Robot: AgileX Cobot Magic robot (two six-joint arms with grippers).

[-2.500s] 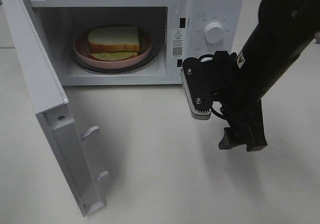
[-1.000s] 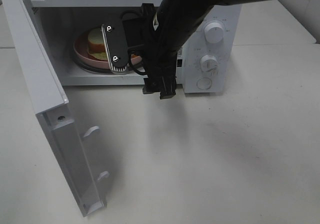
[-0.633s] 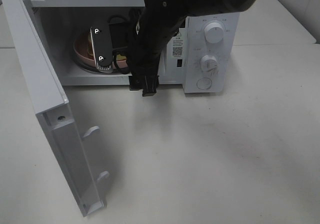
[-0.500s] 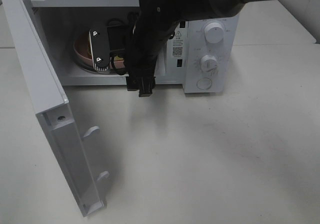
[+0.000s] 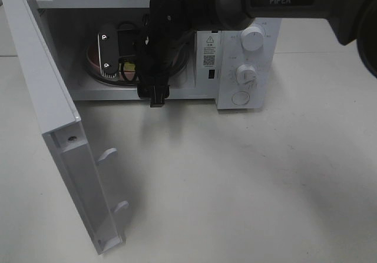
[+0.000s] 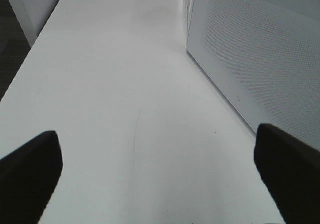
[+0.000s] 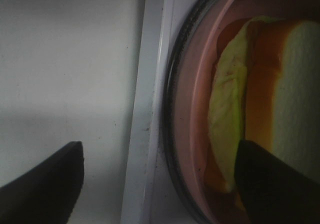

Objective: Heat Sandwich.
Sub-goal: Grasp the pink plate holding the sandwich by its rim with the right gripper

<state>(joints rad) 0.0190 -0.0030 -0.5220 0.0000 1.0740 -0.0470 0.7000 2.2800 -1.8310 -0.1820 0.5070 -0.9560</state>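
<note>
The sandwich, white bread with orange crust and pale green filling, lies on a round pink plate on the glass turntable inside the open microwave. In the high view my right arm covers nearly all of the sandwich, and only the plate's left rim shows. My right gripper hangs at the front lip of the cavity. In its wrist view the right gripper is open and empty, just short of the plate. My left gripper is open and empty over bare table.
The microwave door stands open to the front left, and its perforated panel shows in the left wrist view. Two dials are on the right panel. White table lies in front.
My right arm has swung from the right of the microwave leftward across its front. Its gripper now sits at the cavity opening and hides the sandwich.
</note>
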